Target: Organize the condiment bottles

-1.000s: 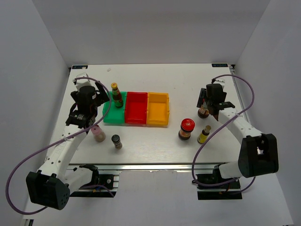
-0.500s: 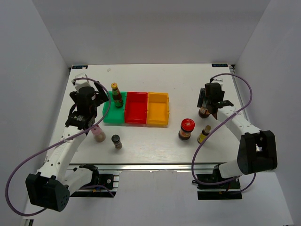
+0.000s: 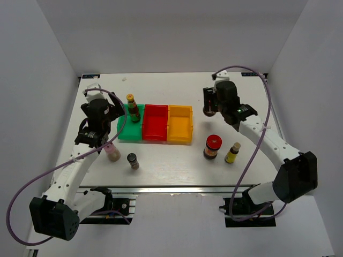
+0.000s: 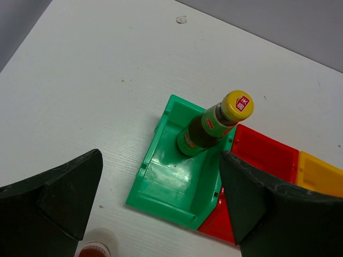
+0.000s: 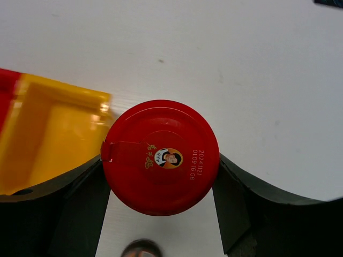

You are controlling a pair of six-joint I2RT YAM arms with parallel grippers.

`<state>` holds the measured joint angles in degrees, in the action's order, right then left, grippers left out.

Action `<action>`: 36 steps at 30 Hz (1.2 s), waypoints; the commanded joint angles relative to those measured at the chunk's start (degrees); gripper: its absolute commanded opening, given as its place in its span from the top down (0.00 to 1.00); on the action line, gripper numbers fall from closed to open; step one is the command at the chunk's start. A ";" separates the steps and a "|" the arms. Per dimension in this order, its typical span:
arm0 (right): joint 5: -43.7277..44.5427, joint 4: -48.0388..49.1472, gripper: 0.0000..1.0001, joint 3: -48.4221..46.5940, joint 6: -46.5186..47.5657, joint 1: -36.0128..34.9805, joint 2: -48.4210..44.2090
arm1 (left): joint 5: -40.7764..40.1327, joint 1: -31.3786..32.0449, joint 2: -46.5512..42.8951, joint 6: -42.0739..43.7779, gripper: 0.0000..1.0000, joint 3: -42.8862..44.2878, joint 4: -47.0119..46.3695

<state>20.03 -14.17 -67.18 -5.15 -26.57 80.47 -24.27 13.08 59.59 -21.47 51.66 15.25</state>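
Up front, a small dark shaker [image 3: 133, 160], a pink shaker [image 3: 112, 152], a small yellow bottle [image 3: 232, 153] and a squat red-lidded dark jar [image 3: 212, 145] are standing on the white tabletop [image 3: 177, 166]. Farther back, the left jaws are gaping empty by the green plastic bin [image 4: 161, 206] (tall yellow-capped dark bottle [image 4: 214, 123] inside); the right jaws are gripping another red-lidded jar [image 5: 161, 160] beside the orange plastic bin [image 5: 48, 139].

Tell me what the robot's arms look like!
Both the left arm and right arm are white tubes with chunky black joints. A thin purple cable loops alongside each. The left tool and right tool have two dark, wedge-shaped fingers.
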 commanded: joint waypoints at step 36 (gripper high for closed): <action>-2.72 5.65 0.56 -40.93 3.39 -22.92 41.35 | 3.62 -0.07 -3.43 -5.07 0.02 -0.86 -1.27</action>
<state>14.26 -13.37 -104.27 -1.34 -49.56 122.85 -21.54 13.08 57.95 -26.02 51.05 14.28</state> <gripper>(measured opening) 0.727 0.982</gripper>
